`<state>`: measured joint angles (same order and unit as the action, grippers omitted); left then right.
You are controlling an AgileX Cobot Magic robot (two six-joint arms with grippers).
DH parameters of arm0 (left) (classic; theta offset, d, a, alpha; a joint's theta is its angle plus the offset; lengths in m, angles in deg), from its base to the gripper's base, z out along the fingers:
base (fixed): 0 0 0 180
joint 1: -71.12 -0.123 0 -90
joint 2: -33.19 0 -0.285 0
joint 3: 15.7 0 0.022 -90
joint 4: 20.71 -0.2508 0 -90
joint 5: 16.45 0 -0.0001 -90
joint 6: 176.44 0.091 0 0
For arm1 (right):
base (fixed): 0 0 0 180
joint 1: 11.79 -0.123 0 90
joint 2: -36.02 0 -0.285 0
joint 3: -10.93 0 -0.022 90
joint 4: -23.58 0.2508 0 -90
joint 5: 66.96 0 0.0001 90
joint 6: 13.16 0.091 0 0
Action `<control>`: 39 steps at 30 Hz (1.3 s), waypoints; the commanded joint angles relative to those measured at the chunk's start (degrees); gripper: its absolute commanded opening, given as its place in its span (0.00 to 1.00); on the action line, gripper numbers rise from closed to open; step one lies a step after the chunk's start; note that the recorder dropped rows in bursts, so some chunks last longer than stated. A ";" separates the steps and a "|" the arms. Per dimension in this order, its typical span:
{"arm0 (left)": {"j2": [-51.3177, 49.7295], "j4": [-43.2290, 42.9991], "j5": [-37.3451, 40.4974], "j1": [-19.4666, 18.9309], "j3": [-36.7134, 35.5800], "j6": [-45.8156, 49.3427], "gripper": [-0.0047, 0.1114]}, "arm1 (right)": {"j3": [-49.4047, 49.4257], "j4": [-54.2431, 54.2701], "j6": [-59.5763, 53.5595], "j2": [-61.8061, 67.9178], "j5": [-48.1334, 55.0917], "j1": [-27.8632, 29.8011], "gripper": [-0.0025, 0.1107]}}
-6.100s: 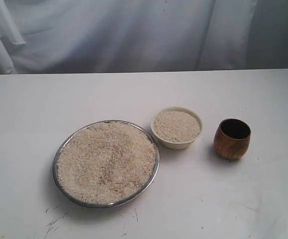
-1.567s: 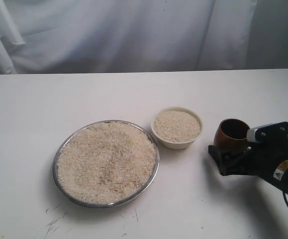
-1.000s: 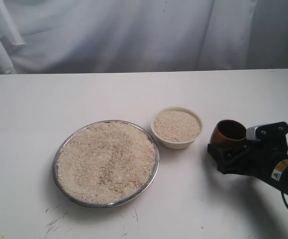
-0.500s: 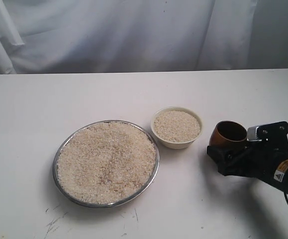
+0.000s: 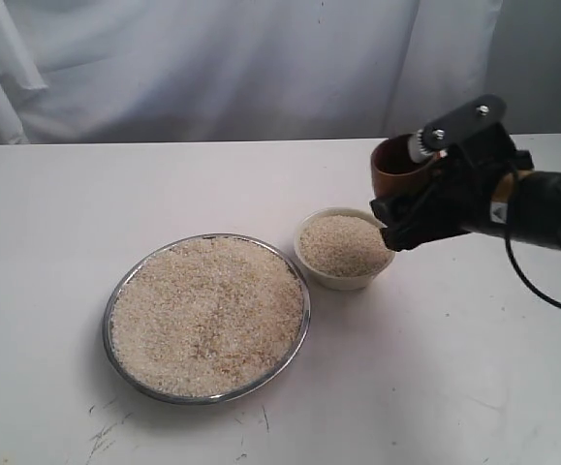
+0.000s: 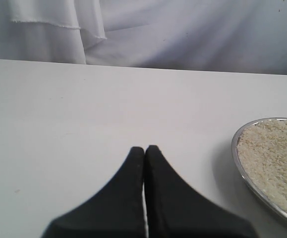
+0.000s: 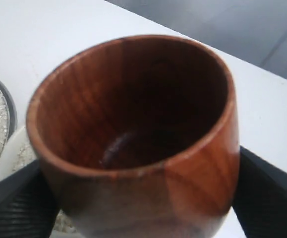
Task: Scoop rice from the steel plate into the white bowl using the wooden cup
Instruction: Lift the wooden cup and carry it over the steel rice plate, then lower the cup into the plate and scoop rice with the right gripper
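Observation:
The wooden cup (image 5: 393, 163) hangs in the air just right of and above the white bowl (image 5: 344, 249), held by my right gripper (image 5: 408, 189), which is wide open around it. The cup (image 7: 133, 129) fills the right wrist view, empty, with black fingers (image 7: 14, 203) on both sides. Rice (image 5: 344, 244) fills the bowl, and a wide heap of rice (image 5: 207, 313) covers the steel plate (image 5: 125, 281) at centre left. My left gripper (image 6: 144, 148) is shut, empty, over bare table beside the plate's rim (image 6: 255, 191).
A white tabletop (image 5: 454, 387) carries everything, with a white cloth backdrop (image 5: 212, 68) behind its far edge. Faint dark scuffs (image 5: 106, 431) mark the front left of the table.
My right gripper has lifted the wooden cup off the table at the right and carried it up and leftward to just beside the white bowl. Plate and bowl have not moved.

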<state>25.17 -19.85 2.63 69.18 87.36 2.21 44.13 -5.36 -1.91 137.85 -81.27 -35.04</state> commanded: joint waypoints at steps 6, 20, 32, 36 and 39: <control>0.24 -0.06 -0.81 0.15 -0.28 0.00 0.04 | -17.07 -0.74 -16.56 -0.19 23.68 -13.26 0.02; 0.24 -0.06 -0.81 0.15 -0.28 0.00 0.04 | -30.11 -27.88 -22.00 11.76 39.38 -24.87 0.02; 0.24 -0.06 -0.81 0.15 -0.28 0.00 0.04 | -30.21 -45.08 -20.94 19.59 42.62 -31.86 0.02; 0.24 -0.06 -0.81 0.15 -0.28 0.00 0.04 | -30.21 -52.12 -20.94 21.83 46.34 -33.27 0.02; 0.24 -0.06 -0.81 0.15 -0.28 0.00 0.04 | -30.21 -58.33 -20.79 23.62 47.77 -33.49 0.02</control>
<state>25.17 -19.85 2.63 69.18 87.36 2.21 14.42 -57.82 -23.05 160.55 -35.12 -68.25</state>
